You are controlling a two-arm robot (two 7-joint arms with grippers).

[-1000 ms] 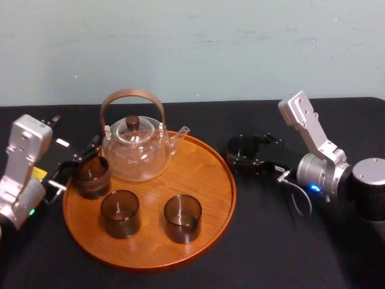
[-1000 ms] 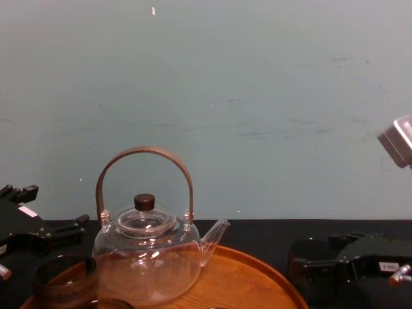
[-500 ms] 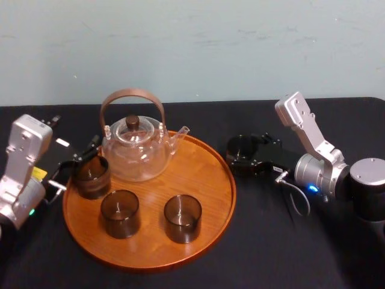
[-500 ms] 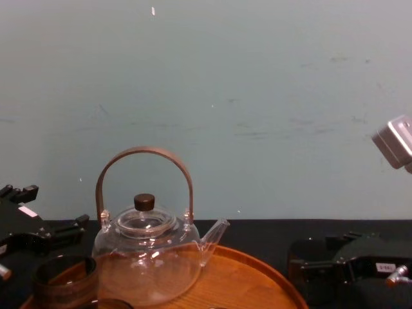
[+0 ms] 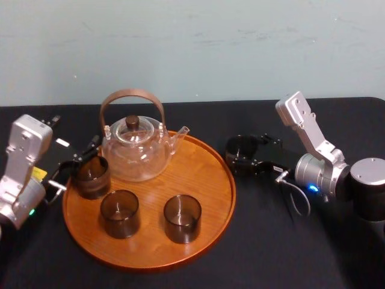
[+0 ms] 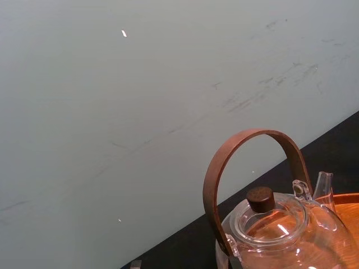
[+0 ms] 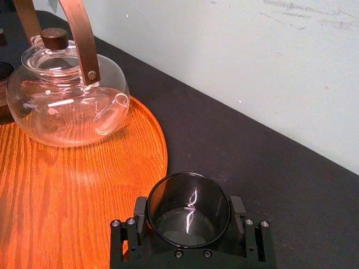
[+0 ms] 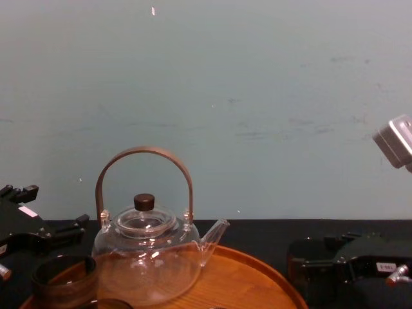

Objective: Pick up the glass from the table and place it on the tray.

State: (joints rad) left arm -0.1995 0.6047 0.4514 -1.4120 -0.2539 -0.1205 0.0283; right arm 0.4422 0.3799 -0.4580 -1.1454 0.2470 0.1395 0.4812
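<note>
The glass [image 5: 239, 153], a short dark smoky tumbler, stands upright on the black table just right of the tray [image 5: 207, 180]. My right gripper [image 5: 242, 158] reaches in from the right at table height. In the right wrist view the glass [image 7: 188, 210] sits between the black fingers [image 7: 139, 212], which press against both of its walls; the right gripper [image 7: 188, 216] is shut on it. The round orange-brown tray [image 7: 56, 190] lies close beside it. My left gripper [image 5: 75, 168] rests at the tray's left edge, open, next to another tumbler [image 5: 91, 176].
On the tray stand a clear glass teapot [image 5: 135, 150] with an arched brown handle and three dark tumblers, two of them near the front [image 5: 120, 212] [image 5: 182, 218]. The tray's right edge is bare wood. A pale wall closes off the back of the table.
The right gripper's fingers have closed in against the glass's walls. The arm shifted only slightly; the glass, the tray and the left arm have not moved.
</note>
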